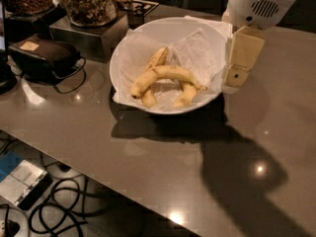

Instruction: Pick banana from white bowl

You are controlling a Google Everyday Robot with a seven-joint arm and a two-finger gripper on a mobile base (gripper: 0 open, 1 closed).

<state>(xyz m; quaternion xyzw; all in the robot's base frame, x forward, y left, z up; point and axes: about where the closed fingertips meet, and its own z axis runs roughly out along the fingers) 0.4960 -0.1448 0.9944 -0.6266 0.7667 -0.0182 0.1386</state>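
The white bowl (163,21) stands on the grey table, lined with crumpled white paper napkins. The banana (168,74), long, curved and yellow with brownish tips, lies across the bowl's middle on top of shorter bananas (186,95). My gripper (233,83) hangs from the white arm housing (259,4) at the bowl's right rim. It is above and to the right of the banana and holds nothing that I can see.
Glass jars of dry snacks (89,4) stand on a metal stand (91,36) behind the bowl to the left. A dark pouch with a cable (44,56) lies at the left. Cables and a device (29,191) lie on the floor past the table's front edge.
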